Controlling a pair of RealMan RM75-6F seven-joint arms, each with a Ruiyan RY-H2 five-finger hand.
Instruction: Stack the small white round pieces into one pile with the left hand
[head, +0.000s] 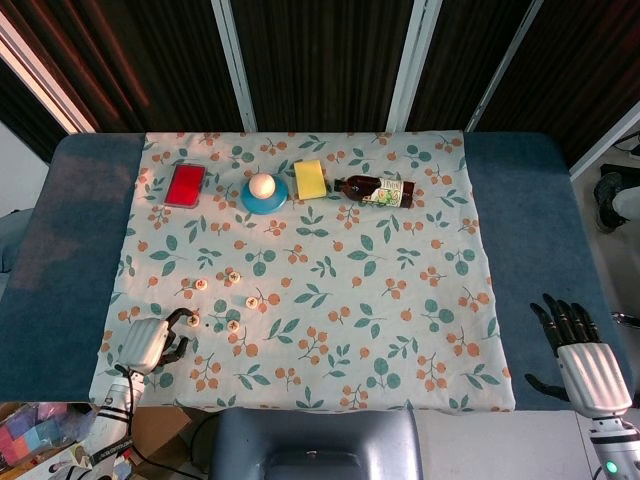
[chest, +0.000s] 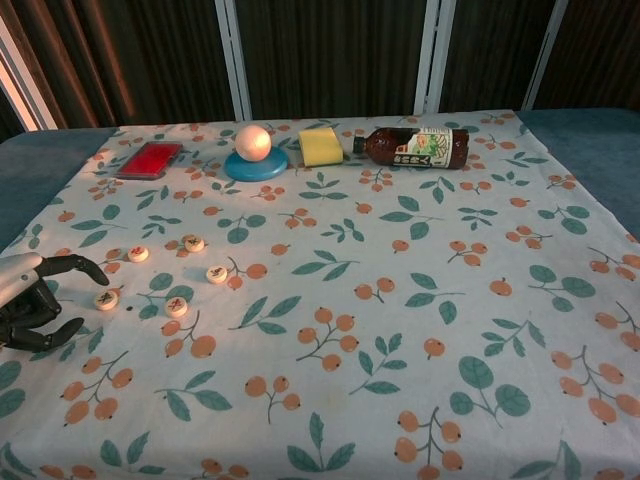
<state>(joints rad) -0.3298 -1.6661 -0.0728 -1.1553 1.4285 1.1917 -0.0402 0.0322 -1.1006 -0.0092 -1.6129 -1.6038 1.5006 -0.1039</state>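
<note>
Pieces (chest: 175, 306): five white rounds, unstacked; left hand (chest: 30, 300) fingers curled apart, empty, beside one.

even light, sharp frames

the floral tablecloth (head: 330, 300) is brightly and evenly lit from overhead, with soft, short shadows. a faint sheen shows on the brown bottle (chest: 415, 147). the dark curtains (head: 320, 60) behind stay dim. both views are in focus.

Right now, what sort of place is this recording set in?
Probably a lab or test room set up for robot trials: a padded blue table under a floral cloth, odd props like a bottle, and dark curtains behind.
</note>
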